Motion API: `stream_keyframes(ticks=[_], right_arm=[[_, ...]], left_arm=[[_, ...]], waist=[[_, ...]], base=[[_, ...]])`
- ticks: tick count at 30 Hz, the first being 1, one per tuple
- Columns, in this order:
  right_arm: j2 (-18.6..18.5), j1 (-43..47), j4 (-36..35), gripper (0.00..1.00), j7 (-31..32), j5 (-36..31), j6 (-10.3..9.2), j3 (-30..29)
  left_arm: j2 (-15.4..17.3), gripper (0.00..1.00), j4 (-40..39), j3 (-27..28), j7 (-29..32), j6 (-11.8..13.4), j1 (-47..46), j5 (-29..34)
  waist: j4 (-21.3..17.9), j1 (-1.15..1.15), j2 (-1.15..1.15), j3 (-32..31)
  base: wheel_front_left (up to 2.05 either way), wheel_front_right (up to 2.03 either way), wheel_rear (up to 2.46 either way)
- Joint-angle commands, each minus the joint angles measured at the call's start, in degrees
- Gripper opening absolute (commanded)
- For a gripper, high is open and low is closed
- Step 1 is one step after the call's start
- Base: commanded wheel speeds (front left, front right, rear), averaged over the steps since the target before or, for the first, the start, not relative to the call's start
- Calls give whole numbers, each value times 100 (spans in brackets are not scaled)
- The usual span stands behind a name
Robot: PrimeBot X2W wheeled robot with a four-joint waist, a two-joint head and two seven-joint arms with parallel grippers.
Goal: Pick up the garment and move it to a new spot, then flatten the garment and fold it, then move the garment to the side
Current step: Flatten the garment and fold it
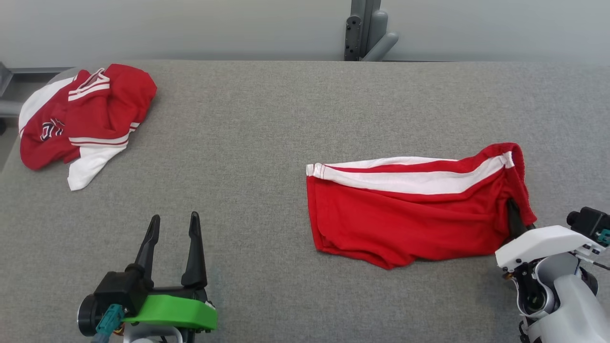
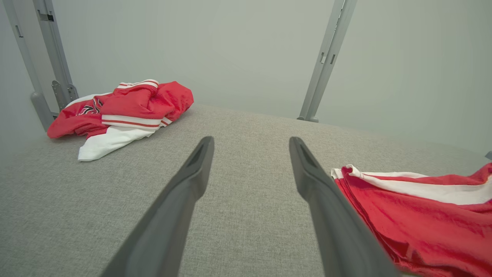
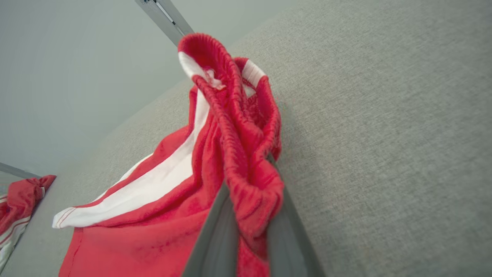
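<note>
Red shorts point(image 1: 405, 214) with a white side stripe lie right of centre on the grey fabric surface point(image 1: 267, 119). Right pincer point(image 1: 513, 216) is clamped on the bunched waistband at their right end. Left pincer point(image 1: 174, 219) is open at near left, holding nothing. Crumpled red-and-white jersey point(image 1: 86, 119) sits far left, dark lettering unreadable.

Left claw point(image 1: 174, 216) spread wide; right claw point(image 3: 250, 192) clamped on shorts point(image 1: 405, 209).

Bright, even, diffuse light; shadows faint; wrist views warp toward the edges
</note>
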Motion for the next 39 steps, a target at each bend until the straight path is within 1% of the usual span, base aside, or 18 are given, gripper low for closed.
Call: stream_keyframes(ticks=[1,6,12,18,25,32,35,39], right_arm=[[26,79,-117,0,32,-43,-4,2],[221,207,-759,0,191,-125,-3,124],[382,361,-1509,0,471,-241,-2,473],[467,375,-1816,0,760,-546,-2,942],[499,220,-1563,0,875,-808,-2,1455],[501,-8,-1009,0,744,-921,-2,1919],[500,-100,-829,0,695,-957,-2,2017],[500,-310,-413,0,575,-1097,-2,2186]], left_arm=[[4,100,15,5,1,-25,-90,-21],[3,100,50,-16,1,-38,-58,-26],[4,100,49,-27,1,-35,17,-50],[4,100,71,-70,1,-49,48,-63],[4,100,88,-146,1,-21,56,-122],[4,100,89,-217,1,8,27,-176],[4,100,84,-234,1,16,25,-198],[4,100,88,-276,1,35,-25,-228]], waist=[[33,0,9,-16],[161,0,9,-76],[345,0,9,-167],[516,0,9,-209],[724,0,9,-199],[906,0,9,-138],[942,0,9,-114],[1003,0,9,-56]], base=[[0,0,0],[0,0,0],[0,0,0],[0,0,0],[0,0,0],[0,0,0],[0,0,0],[0,0,0]])
